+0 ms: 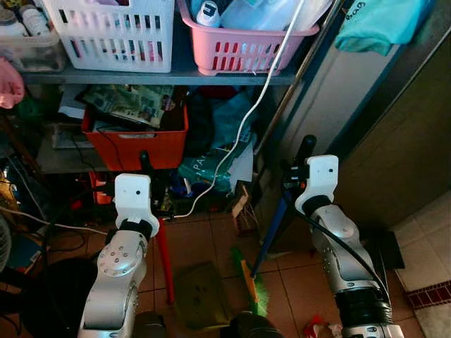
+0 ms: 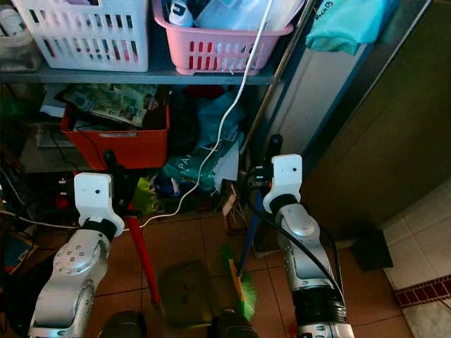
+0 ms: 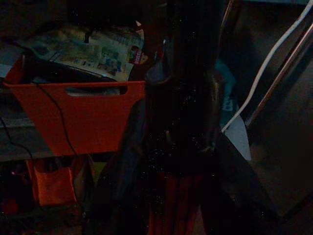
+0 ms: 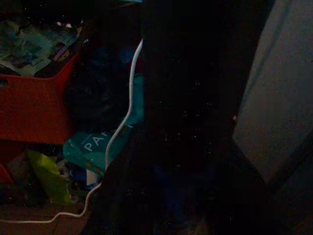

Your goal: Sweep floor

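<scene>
Green bristles tip my blue-handled broom (image 1: 262, 278) at lower centre; my right gripper (image 1: 299, 165) clasps its handle, my left gripper (image 1: 146, 169) clasps the red-handled dustpan (image 1: 199, 294).

the dustpan (image 1: 199, 294) is blurred, its red handle (image 1: 164, 260) running up behind the left gripper (image 1: 146, 167). the broom's green bristles (image 1: 255, 285) sit half hidden by the robot's body at the bottom edge. both wrist views are too dark to tell how the fingers stand. the white basket (image 1: 113, 32) is cut off at the top.
</scene>
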You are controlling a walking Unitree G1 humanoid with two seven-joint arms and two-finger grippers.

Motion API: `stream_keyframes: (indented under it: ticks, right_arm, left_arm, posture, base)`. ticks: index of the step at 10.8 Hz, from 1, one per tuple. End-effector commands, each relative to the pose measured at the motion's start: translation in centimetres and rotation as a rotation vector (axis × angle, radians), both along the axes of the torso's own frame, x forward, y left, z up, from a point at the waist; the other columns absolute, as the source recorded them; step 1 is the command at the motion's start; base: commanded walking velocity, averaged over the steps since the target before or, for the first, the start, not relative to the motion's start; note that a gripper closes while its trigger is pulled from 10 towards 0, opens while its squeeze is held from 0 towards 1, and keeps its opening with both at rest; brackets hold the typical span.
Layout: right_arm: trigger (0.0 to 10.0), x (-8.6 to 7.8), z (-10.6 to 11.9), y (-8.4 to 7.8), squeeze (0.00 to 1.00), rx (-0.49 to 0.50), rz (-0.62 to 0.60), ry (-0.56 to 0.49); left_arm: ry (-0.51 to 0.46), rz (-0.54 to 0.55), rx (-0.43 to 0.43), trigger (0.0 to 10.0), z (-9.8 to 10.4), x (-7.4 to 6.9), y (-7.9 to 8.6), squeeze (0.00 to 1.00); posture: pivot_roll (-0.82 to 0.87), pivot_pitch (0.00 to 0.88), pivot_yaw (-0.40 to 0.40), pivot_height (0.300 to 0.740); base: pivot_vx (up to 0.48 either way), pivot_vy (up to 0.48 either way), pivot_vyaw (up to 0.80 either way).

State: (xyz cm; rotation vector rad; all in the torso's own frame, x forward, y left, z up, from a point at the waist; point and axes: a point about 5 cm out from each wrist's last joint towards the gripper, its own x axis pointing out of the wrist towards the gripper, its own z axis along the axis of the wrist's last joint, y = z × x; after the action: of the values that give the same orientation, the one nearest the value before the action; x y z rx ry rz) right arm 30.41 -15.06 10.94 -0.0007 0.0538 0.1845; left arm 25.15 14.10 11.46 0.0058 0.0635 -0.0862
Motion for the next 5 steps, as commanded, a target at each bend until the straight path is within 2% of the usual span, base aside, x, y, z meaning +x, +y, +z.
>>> stream_keyframes:
  ticks: [1, 2, 5]
  right_arm:
    - [10.0, 0.16, 0.01, -0.34, 0.0, -0.002, -0.006, 0.007]
    - [10.0, 0.16, -0.04, -0.29, 0.0, -0.002, -0.005, 0.008]
    - [10.0, 0.2, -0.14, -0.17, 0.0, -0.003, 0.001, 0.011]
  left_arm:
    - [-0.05, -0.035, -0.013, 10.0, 1.15, 0.18, -0.7, 0.0]
    - [-0.05, -0.036, -0.012, 10.0, 1.16, 0.19, -0.7, 0.0]
    - [-0.048, -0.036, -0.013, 10.0, 1.12, 0.21, -0.73, 0.0]
  posture:
    - [0.09, 0.1, -0.112, 0.74]
    - [0.09, 0.101, -0.114, 0.74]
    - [0.09, 0.098, -0.115, 0.74]
  base:
    - [0.0, 0.0, 0.0]
    - [0.0, 0.0, 0.0]
    - [-0.289, 0.0, 0.0]
